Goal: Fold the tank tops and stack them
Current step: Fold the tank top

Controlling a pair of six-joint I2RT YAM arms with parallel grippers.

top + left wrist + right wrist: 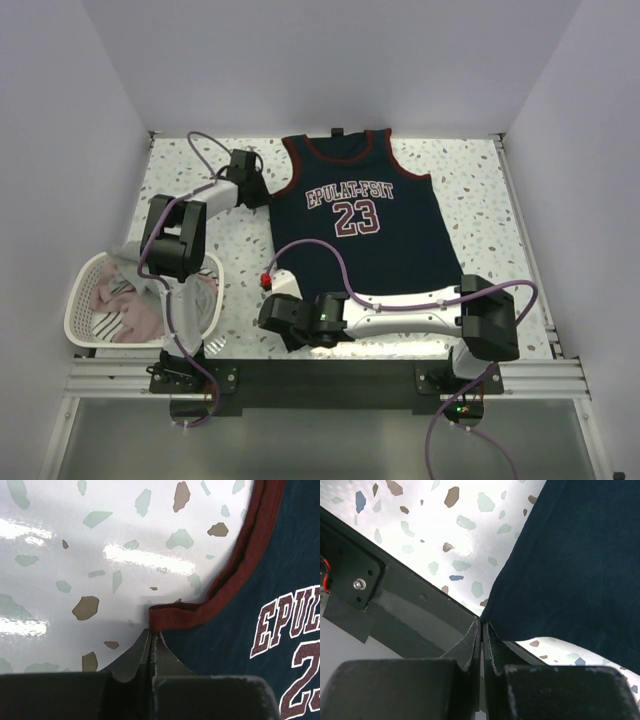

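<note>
A navy tank top with dark red trim, white-outlined dark red lettering and the number 23 lies spread flat on the speckled table, neck towards the far side. My left gripper is at its left armhole. In the left wrist view that gripper is shut, its tips pinching the bottom corner of the red armhole trim. My right gripper is at the top's near left hem corner. The right wrist view shows it shut on that corner of navy cloth. Pale pinkish tank tops lie heaped in a basket.
A white slotted basket stands at the near left beside the left arm's base. The right arm lies along the near table edge, below the navy top's hem. A black rail runs close beside the right gripper. White walls enclose the table.
</note>
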